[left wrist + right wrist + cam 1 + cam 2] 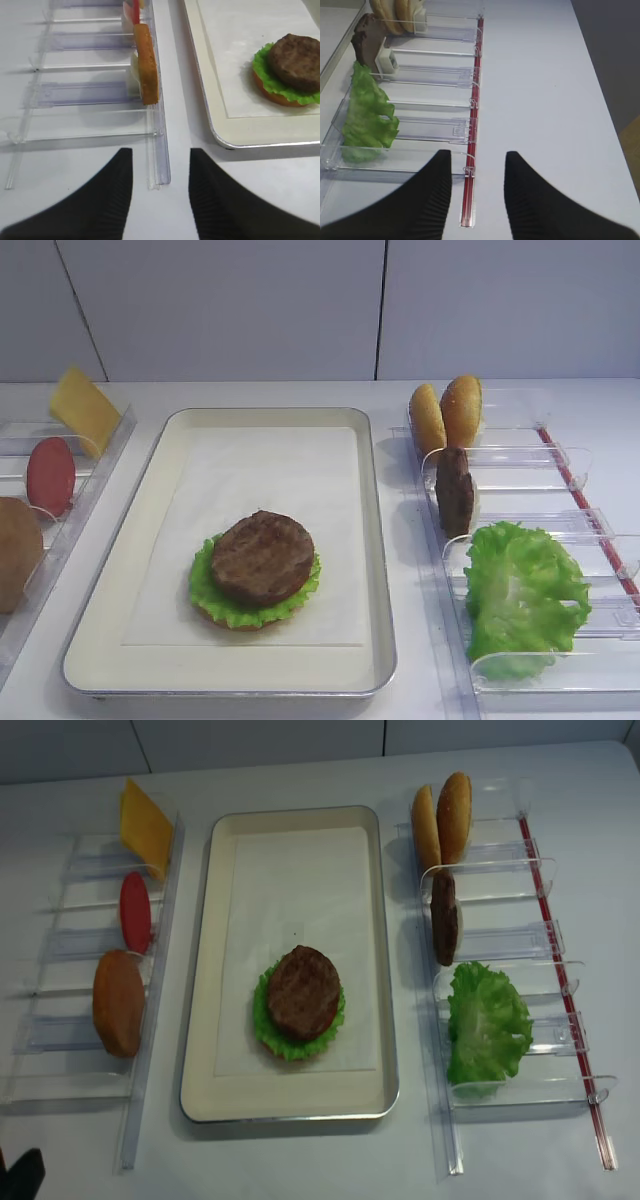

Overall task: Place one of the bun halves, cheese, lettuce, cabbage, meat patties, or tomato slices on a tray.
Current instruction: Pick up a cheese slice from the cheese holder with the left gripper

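Cheese looks like the next layer: thin, floppy, probably slick, leaning at the far end of the left bin, so pinch its top edge. Tray already has bun, lettuce, patty near its front edge. Left gripper and right gripper both gape open, empty.

Meat patty on lettuce, on tray

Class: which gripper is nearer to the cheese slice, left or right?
Left. The left gripper sits by the left bins holding the cheese slice; the right gripper sits by the right bins, across the tray.
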You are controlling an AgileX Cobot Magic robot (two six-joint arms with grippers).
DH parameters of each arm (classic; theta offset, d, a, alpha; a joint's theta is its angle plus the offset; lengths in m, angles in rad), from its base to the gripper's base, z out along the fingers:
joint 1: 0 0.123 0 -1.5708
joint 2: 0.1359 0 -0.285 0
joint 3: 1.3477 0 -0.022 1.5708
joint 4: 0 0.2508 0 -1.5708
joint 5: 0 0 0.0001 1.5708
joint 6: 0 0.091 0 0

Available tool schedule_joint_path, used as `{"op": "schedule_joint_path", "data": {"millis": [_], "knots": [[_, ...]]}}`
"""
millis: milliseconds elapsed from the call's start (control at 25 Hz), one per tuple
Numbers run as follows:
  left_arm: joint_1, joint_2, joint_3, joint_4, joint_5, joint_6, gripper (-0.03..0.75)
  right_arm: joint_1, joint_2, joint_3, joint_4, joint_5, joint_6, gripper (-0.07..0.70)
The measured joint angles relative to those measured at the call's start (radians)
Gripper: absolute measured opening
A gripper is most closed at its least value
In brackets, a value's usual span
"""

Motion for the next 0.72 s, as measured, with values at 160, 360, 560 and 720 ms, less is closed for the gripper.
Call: {"op": "schedule_joint_path", "data": {"millis": [160, 360, 560, 720], "knots": [[0.0, 0.209, -0.101, 0.0, 0.004, -0.022, 0.255, 0.0, 0.0, 0.0, 0.0, 0.0, 0.0, 0.298], [0.0, 0.526, -0.28, 0.005, 0.014, -0.026, 0.255, 0.0, 0.0, 0.0, 0.0, 0.0, 0.002, 0.298], [0.0, 0.818, -0.439, 0.038, 0.014, -0.026, 0.258, 0.0, 0.0, 0.0, 0.0, 0.0, 0.002, 0.298], [0.0, 1.048, -0.576, 0.055, -0.005, -0.026, 0.258, 0.0, 0.0, 0.0, 0.0, 0.0, 0.002, 0.298]]}}
